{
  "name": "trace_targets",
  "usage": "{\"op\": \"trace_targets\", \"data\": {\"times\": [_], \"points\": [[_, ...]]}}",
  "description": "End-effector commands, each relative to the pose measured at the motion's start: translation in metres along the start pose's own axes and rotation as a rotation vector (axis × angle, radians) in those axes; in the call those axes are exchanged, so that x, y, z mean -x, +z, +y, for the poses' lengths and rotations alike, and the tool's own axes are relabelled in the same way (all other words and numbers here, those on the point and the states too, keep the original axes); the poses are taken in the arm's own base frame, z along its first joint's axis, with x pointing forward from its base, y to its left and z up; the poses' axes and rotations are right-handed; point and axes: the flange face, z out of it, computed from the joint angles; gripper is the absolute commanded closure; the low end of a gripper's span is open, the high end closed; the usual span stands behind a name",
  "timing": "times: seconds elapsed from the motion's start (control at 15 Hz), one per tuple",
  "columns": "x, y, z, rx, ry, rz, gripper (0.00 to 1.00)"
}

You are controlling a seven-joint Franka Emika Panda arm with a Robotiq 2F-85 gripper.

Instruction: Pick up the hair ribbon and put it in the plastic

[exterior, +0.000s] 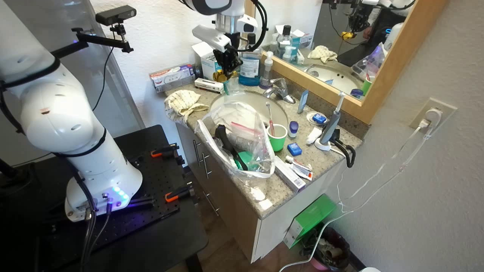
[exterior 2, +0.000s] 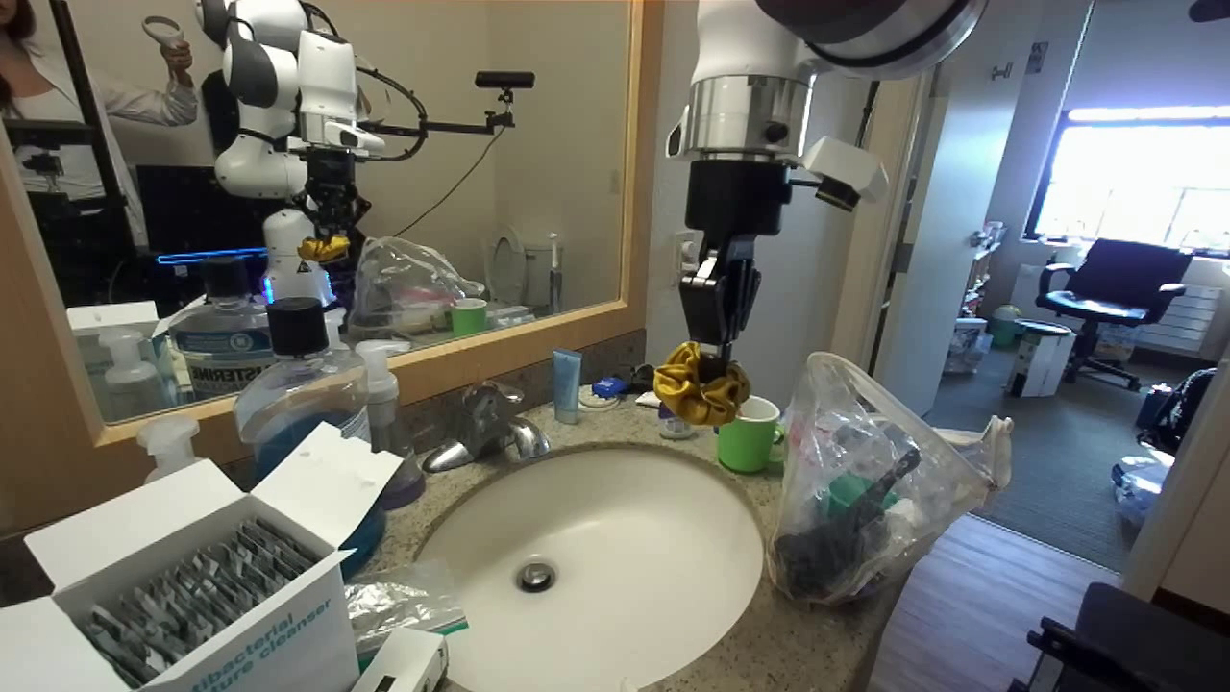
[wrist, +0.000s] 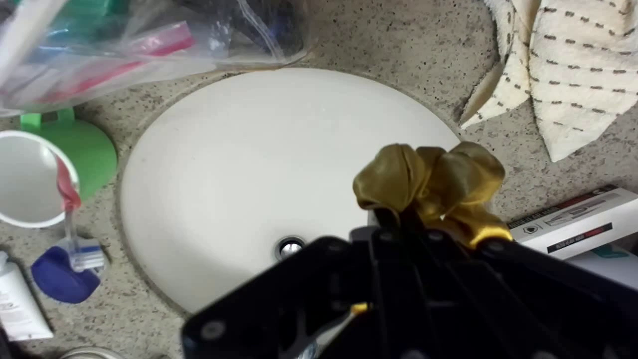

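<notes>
- Counter [exterior: 272, 190]: speckled, crowded; tops cabinet [exterior: 230, 204].
- Blk table [exterior: 170, 234]: stands nr cabinet.
- Wht arm [exterior: 64, 113]: stands on blk table; hangs w/ far end over counter.
- Mirror [exterior 2: 567, 173]: wood-framed; sits above back edge of counter, reflects arm.
- Sink [exterior 2: 625, 538]: oval, off-wht; sits sunk in counter.
- Plastic bag [exterior 2: 817, 432]: clear, gapes at top; stands on counter just beside sink. Contains blk-handled item [exterior: 227, 141], grn item [exterior: 245, 160] & more, hard to make out thru film.
- Cleanser box [exterior 2: 307, 625]: wht, w/ raised flaps; stands on counter, packed w/ packets [exterior 2: 202, 596].
- Cloth [exterior: 185, 100]: cream w/ dark dashes; lies crumpled at counter's edge, nr sink.
- Gripper [exterior 2: 716, 360]: blk, points down; clamped on gold hair ribbon [exterior 2: 697, 392], w/ fabric puffing out around tips.
- Mouthwash bottle [exterior: 249, 70]: blue liquid, blk cap; stands upright nr faucet [exterior 2: 490, 423].
- Grn cup [exterior 2: 742, 450]: wht inside; stands upright on counter, just beside plastic bag.
- Hair ribbon: held in air in gripper, off counter, outside & apart from plastic bag; in wrist view, shows across sink's edge.
- Toothbrush [exterior: 270, 118]: pink handle; leans in grn cup, w/ bristle end poking past rim.
- Small blue box [exterior: 294, 149]: lies on counter nr grn cup.
</notes>
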Motion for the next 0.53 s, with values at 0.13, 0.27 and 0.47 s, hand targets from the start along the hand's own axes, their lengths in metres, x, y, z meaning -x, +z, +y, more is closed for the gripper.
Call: {"op": "trace_targets", "data": {"times": [0.13, 0.27, 0.47], "points": [[0.032, -0.015, 0.011, -0.031, 0.031, 0.008, 0.98], [0.040, -0.015, 0.018, -0.044, 0.052, 0.009, 0.98], [0.054, -0.016, 0.031, -0.072, 0.102, 0.013, 0.98]]}}
